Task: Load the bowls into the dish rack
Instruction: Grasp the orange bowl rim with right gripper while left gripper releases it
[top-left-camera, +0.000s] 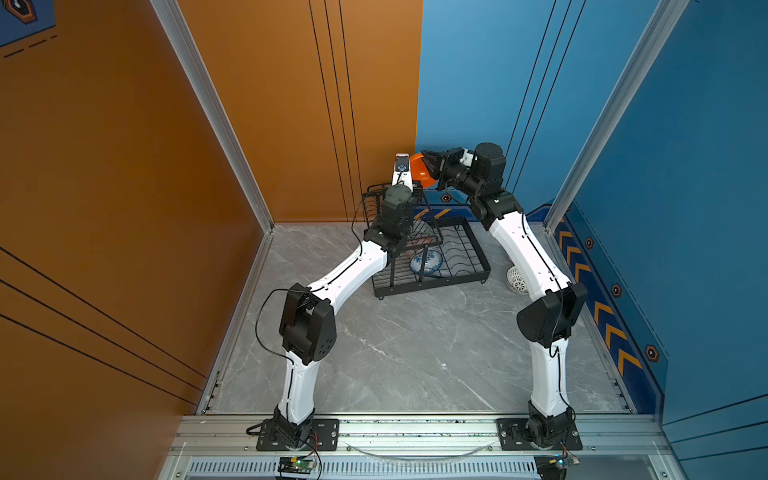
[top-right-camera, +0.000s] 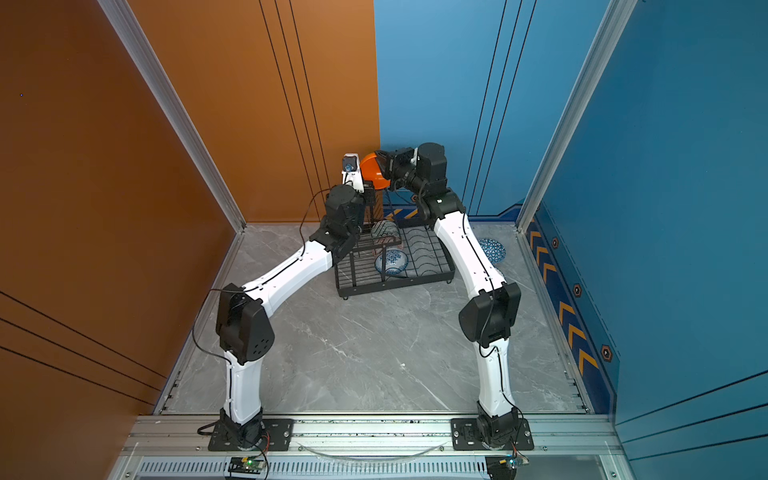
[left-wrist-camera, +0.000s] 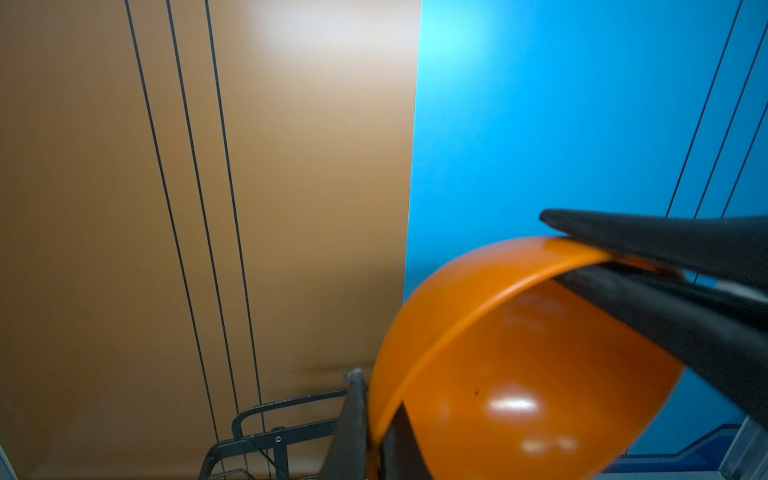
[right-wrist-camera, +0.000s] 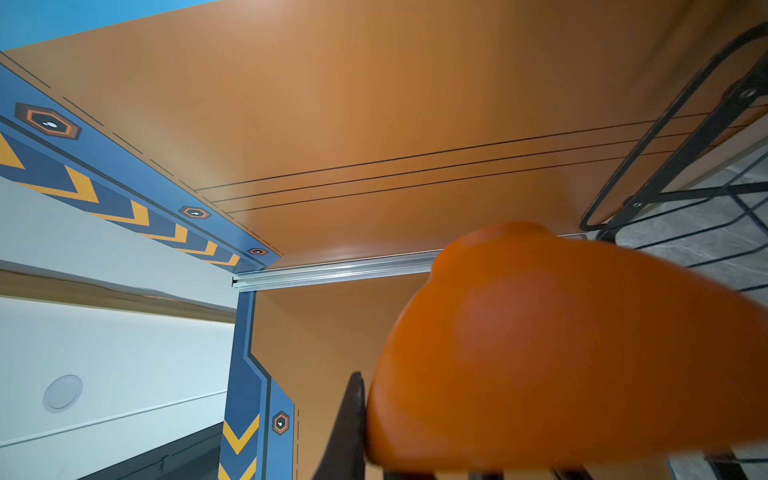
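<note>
Bowl check: plain orange bowl is up in the air at upper centre of both top views, at the seam between the orange and blue wall panels, above the far end of the dish rack. It's tipped on its side.

Two claws on it at once:
- Left gripper is clenched on the rim at the bottom edge of the left wrist view, one finger on each side of the bowl wall.
- Right gripper comes in from the right and is clamped on the opposite part of the rim. Left wrist view shows one finger outside the bowl, one inside.

Right wrist view: bowl's outer side fills the lower right of frame.

Rack sits on the grey marble table, centre of frame.
- Blue-white floral bowl leans in the lower tray.
- Lower tray also holds a patterned bowl, half hidden by wire and the left arm, pattern unclear.
- White-black lattice bowl is on the table right of the rack, partly behind the right arm.
- Blue-white triangle bowl lies on the table right of that arm in a top view.
</note>
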